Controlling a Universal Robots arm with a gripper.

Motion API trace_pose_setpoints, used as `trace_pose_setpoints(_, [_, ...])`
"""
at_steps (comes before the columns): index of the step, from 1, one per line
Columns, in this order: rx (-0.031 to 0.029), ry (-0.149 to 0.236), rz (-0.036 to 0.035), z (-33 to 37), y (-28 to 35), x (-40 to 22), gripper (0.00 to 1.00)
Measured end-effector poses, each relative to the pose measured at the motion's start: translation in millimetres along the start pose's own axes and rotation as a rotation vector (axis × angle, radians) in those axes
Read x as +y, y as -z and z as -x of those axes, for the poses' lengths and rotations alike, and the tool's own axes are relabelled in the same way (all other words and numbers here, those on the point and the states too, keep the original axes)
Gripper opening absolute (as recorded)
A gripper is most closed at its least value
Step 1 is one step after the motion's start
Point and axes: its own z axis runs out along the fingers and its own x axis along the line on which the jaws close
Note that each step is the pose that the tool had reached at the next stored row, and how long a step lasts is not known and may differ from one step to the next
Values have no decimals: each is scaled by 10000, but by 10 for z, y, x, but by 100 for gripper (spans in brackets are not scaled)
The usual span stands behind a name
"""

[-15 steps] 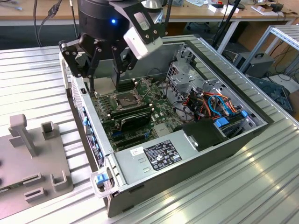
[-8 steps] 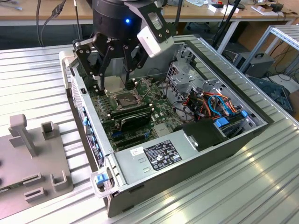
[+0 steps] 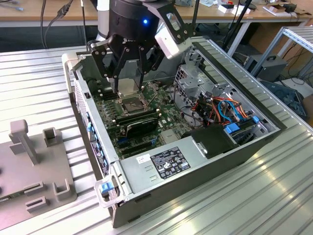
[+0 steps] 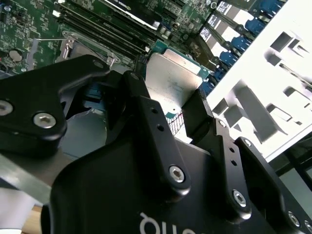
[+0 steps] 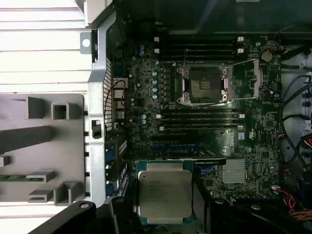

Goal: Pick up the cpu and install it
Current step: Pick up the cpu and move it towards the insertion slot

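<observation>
The cpu (image 3: 128, 86) is a small flat square chip with a dull silver top, and my gripper (image 3: 129, 89) is shut on its two edges. It hangs inside the open computer case, just above the motherboard. The empty socket (image 3: 133, 104), a metal frame with a dark centre, lies right below and slightly in front of it. In the first wrist view the cpu (image 5: 165, 193) sits between my fingers (image 5: 124, 210), apart from the socket (image 5: 204, 85). The second wrist view has the cpu (image 4: 170, 78) between the black fingers (image 4: 142, 100).
Long black memory sticks (image 3: 138, 117) flank the socket. A grey power-supply box (image 3: 166, 164) fills the case's near end. A metal drive cage (image 3: 195, 83) and coloured cables (image 3: 230, 110) stand on the exterior view's right. A grey fixture (image 3: 34, 161) lies outside the case wall (image 3: 93, 132).
</observation>
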Motion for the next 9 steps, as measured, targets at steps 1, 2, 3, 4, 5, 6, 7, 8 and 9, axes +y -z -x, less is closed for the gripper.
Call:
trace_pose_setpoints(1, [0, -1, 0, 38, 0, 1, 54])
trace_pose_setpoints(2, [0, -1, 0, 58, 0, 1, 54])
trace_pose_setpoints(3, [0, -3, -1, 78, 0, 2, 54])
trace_pose_setpoints(4, [0, -1, 0, 99, 0, 2, 54])
trace_pose_setpoints(5, [0, -2, -1, 123, -1, 3, 54])
trace_pose_setpoints(6, [0, -2, 0, 145, -1, 4, 54])
trace_pose_setpoints(7, [0, 0, -1, 165, -1, 4, 54])
trace_pose_setpoints(8, [0, 0, -1, 182, -1, 6, 54])
trace_pose_setpoints(9, [0, 0, -1, 203, -1, 7, 54])
